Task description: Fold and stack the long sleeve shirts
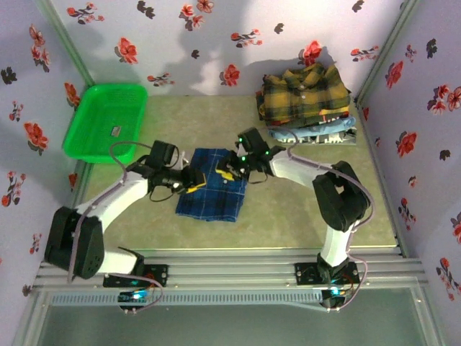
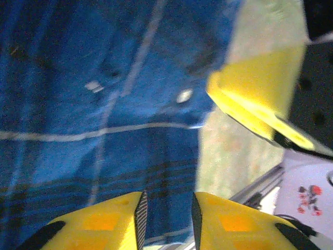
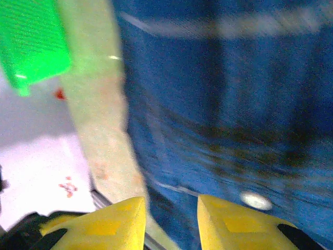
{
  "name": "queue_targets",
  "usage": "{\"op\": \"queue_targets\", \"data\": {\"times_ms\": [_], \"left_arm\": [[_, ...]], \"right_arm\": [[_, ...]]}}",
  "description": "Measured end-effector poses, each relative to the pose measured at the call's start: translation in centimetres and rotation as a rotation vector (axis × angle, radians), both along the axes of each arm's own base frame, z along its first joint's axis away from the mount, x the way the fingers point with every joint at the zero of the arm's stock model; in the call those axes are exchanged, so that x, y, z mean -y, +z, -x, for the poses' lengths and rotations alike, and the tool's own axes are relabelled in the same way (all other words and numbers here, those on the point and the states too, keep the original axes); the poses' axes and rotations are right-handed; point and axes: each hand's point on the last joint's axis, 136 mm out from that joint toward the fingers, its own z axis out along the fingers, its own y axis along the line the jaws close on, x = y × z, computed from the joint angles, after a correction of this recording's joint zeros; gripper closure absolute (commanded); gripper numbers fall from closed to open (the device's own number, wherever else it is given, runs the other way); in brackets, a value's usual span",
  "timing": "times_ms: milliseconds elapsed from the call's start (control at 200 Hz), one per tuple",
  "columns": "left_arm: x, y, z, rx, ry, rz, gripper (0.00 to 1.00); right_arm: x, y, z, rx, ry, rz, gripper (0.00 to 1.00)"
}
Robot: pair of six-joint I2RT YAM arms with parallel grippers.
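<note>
Tabletop (image 1: 288, 209) bears blue shirt (image 1: 212, 200), seemingly under left claw (image 1: 193, 187), right claw (image 1: 225, 173).

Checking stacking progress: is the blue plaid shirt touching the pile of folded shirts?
Apart. The top view shows bare table between the blue plaid shirt and the pile of folded shirts.

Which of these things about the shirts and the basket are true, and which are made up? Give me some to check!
1. The dark blue plaid shirt lies in the middle of the table. True.
2. The green basket holds a yellow shirt. False: no shirt is in it.
3. The mustard-yellow plaid shirt sits on top of the stack. True.
4. The stack stands right beside the basket. False: the stack is at the far right, the basket at the far left.
</note>
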Motion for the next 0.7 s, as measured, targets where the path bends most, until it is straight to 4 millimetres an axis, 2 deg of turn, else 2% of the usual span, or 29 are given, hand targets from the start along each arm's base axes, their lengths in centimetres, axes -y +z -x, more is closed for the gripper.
{"op": "queue_targets", "data": {"times_ms": [85,135,180,265,365,420,495,580,630,700], "left_arm": [[0.1,1.3,-0.1,0.034,-0.004,0.02,0.69],[0.2,1.2,0.1,0.029,-0.008,0.021,0.7],[0.3,0.8,0.3,0.023,-0.012,0.019,0.71],[0.5,-0.7,1.1,-0.002,-0.015,0.02,0.71],[0.1,-3.1,2.3,-0.06,0.002,0.011,0.71],[-0.2,-4.2,2.9,-0.09,0.012,0.001,0.71],[-0.4,-4.6,3.2,-0.105,0.022,-0.004,0.69],[-0.4,-3.9,3.0,-0.078,0.027,0.007,0.66],[-0.3,-3.2,2.8,-0.052,0.027,0.017,0.63],[-0.4,-2.1,2.5,-0.01,0.027,0.029,0.53]], "right_arm": [[-1.0,2.2,-2.3,0.048,-0.005,-0.051,0.72],[-1.7,2.3,-3.4,0.055,-0.003,-0.076,0.74],[-2.6,1.7,-4.5,0.051,-0.003,-0.094,0.74],[-3.9,-1.5,-5.9,0.009,0.0,-0.11,0.76],[-3.9,-7.0,-6.6,-0.077,-0.026,-0.084,0.79],[-3.8,-8.7,-6.7,-0.118,-0.03,-0.094,0.79],[-3.7,-8.1,-7.4,-0.109,-0.034,-0.118,0.76],[-3.5,-7.3,-8.5,-0.09,-0.041,-0.124,0.69],[-3.5,-6.7,-9.0,-0.076,-0.042,-0.12,0.62],[-3.2,-5.4,-9.1,-0.047,-0.035,-0.098,0.44]]}}
